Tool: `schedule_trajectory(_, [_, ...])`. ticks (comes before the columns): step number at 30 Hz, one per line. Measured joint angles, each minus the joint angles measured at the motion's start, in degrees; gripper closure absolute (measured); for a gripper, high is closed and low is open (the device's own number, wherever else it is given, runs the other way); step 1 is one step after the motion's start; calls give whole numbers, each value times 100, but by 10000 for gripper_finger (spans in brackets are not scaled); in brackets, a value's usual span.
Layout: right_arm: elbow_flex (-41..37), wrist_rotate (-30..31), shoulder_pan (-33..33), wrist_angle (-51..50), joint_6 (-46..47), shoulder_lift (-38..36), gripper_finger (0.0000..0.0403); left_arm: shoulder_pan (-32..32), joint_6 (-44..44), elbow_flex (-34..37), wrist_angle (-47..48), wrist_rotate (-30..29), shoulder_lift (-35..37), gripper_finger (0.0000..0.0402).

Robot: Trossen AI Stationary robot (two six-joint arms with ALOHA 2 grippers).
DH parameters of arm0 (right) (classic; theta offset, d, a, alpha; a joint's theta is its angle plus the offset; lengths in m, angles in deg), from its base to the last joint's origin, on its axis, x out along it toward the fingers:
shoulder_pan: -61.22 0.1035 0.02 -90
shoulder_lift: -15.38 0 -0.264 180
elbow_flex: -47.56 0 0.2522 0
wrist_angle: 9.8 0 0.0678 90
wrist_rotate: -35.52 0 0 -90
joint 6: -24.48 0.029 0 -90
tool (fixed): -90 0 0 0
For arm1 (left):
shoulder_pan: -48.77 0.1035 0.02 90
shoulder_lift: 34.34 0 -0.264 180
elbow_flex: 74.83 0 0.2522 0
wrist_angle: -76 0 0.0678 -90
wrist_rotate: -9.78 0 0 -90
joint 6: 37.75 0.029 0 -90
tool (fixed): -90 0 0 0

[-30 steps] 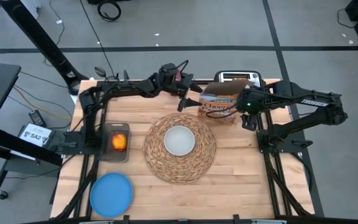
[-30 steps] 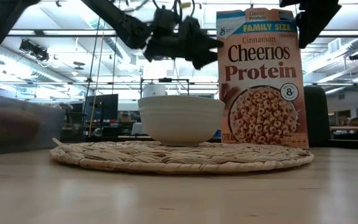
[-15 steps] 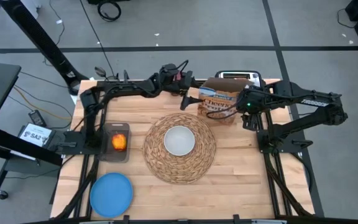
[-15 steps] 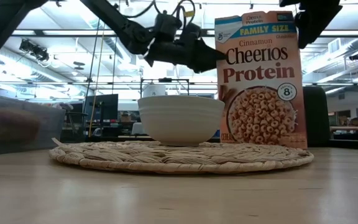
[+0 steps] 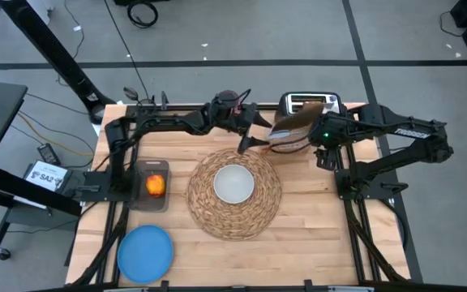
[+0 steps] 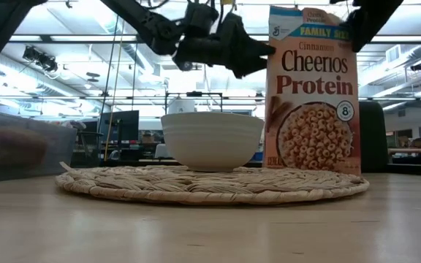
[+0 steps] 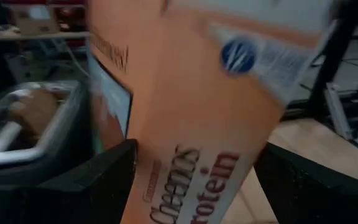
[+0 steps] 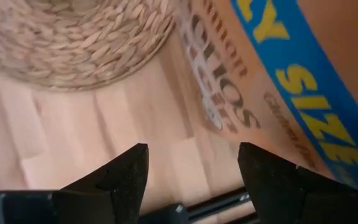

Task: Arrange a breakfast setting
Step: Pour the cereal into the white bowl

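From above, the left gripper (image 5: 250, 139) and the right gripper (image 5: 319, 139) flank the cereal box (image 5: 289, 131) behind the placemat (image 5: 234, 192), where the white bowl (image 5: 234, 183) sits.

At table level, the box (image 6: 313, 91) looks upright; it should move slowly.

Left wrist: fingers (image 7: 104, 180) spread around the box.

Right wrist: fingers (image 8: 129, 171) spread, holding nothing.

Overhead looks straight down, low sits level at tabletop, both wrists close; all share the cereal box (image 5: 289, 130).
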Motion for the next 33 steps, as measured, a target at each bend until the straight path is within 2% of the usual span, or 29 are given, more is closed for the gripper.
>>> schedule_trajectory(4, [233, -73, 130, -424, 293, -4, 150, 91, 265, -9, 279, -240, 178, 83])
schedule_trajectory(11, [346, -59, 165, -401, 1061, -284, 150, 229, 449, -4, 465, -575, 161, 83])
schedule_trajectory(17, [199, 1051, -173, -409, 1508, -643, 151, 256, 548, -8, 448, -732, 82, 83])
schedule_trajectory(22, [-376, 1357, -676, -400, 486, -828, 151, 259, 547, -4, 741, -731, 60, 83])
schedule_trajectory(29, [-1051, 2993, -1122, 658, -1944, -564, 151, 390, 96, -4, 870, -706, 119, 83])
schedule_trajectory(33, [-1359, 3123, -1258, 1239, -2601, -448, 151, 349, 155, -7, 835, -709, -32, 83])
